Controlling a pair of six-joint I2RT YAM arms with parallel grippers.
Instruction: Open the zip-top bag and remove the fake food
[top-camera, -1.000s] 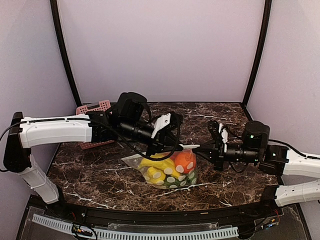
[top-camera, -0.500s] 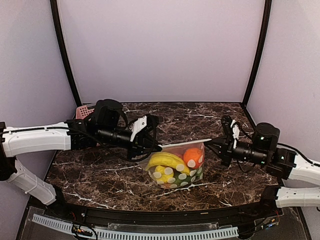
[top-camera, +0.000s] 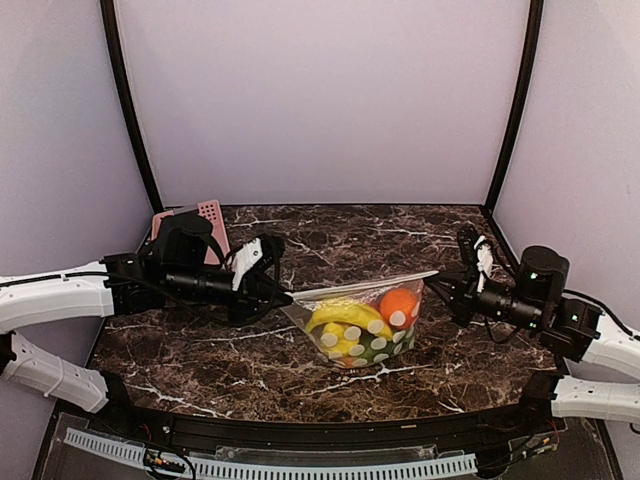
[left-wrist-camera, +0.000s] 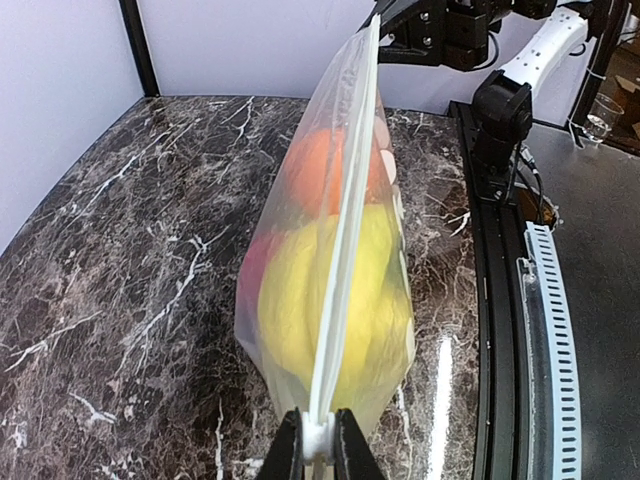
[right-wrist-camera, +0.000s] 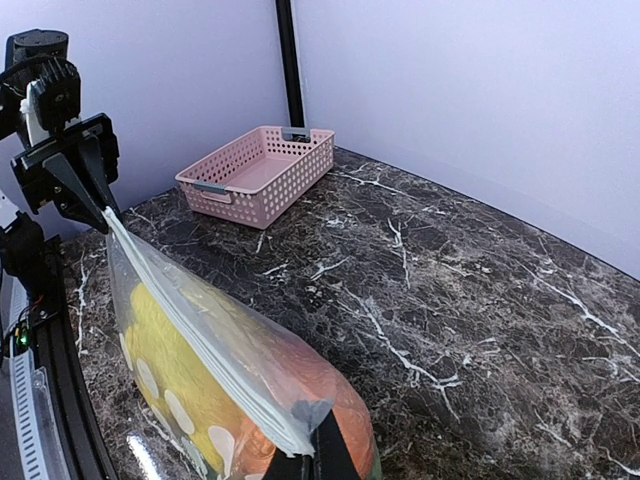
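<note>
**Bag stretched taut, seal not yet parted**

One clear, dot-printed plastic zip-top bag hangs at lower centre of the overhead view, over the marbled counter, with its zip strip taut. The left end effector and right end effector are each clamped on one end of the strip. Step judged: opening. The next move probably needs a regrip to pull the lips apart. Inside are one yellow toy banana and one orange ball; the other pieces cannot be counted.

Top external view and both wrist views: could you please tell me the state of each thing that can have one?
zip-top bag: zip looks shut, top edge stretched taut between both end effectors.
fake food: inside the bag.
left end effector: shut on one end of the zip edge.
right end effector: shut on the other end.
pink basket: upright, empty.
</note>
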